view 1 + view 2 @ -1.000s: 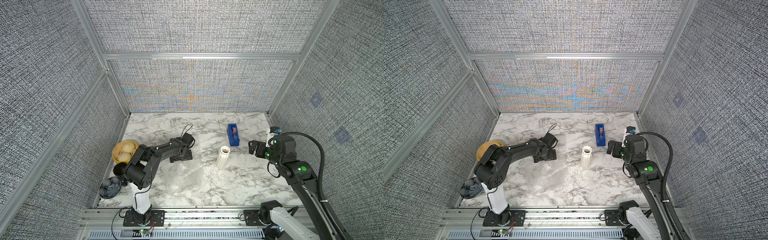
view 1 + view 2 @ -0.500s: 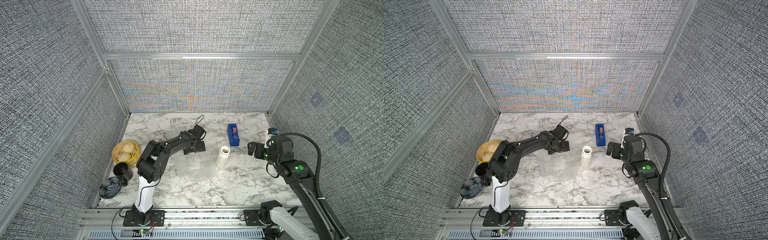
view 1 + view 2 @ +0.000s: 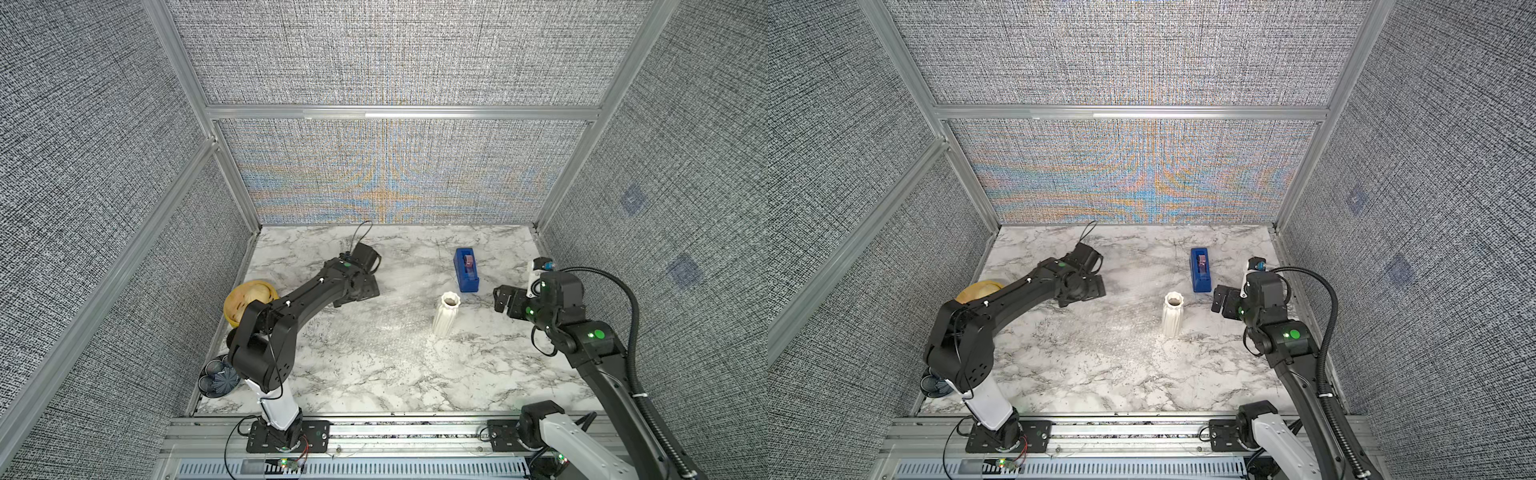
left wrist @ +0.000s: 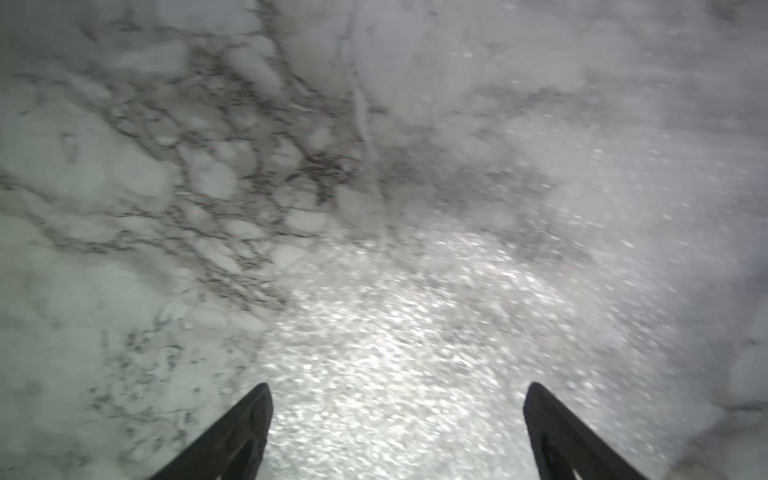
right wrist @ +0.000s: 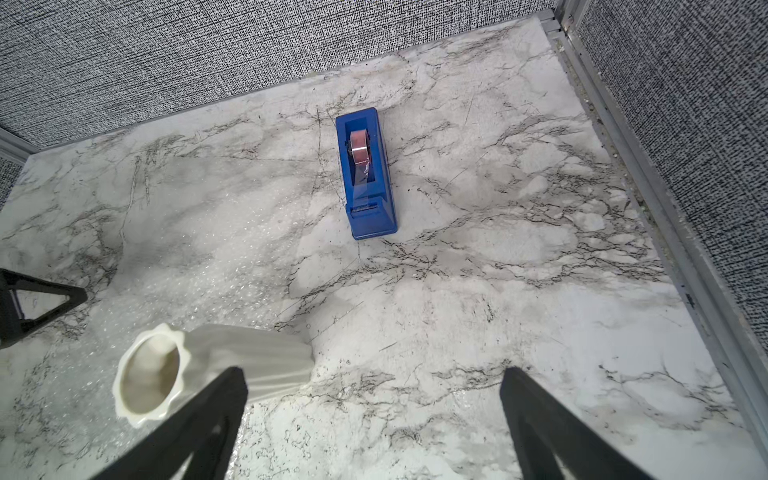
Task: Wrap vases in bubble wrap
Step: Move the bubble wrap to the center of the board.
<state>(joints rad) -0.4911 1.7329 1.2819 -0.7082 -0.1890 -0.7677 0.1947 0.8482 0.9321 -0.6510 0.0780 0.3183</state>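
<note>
While the white vase (image 3: 445,313) stood upright on the bubble wrap (image 4: 415,291), right gripper (image 5: 372,374) spread wide just beside it, untouching, left gripper (image 4: 395,390) spread above the sheet, well apart from the vase.

Left arm (image 3: 307,297): reaches toward desk's far edge
Left hand (image 4: 395,388): faces down, jaws wide
Right hand (image 5: 372,372): jaws wide, empty

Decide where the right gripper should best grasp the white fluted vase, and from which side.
Probably the narrowed neck just under the flared rim of the vase, approached level from the robot's right, where the open right gripper is nearby. The vase stands upright on the bubble wrap, so a side approach fits, and the rim above should stop it slipping.
</note>
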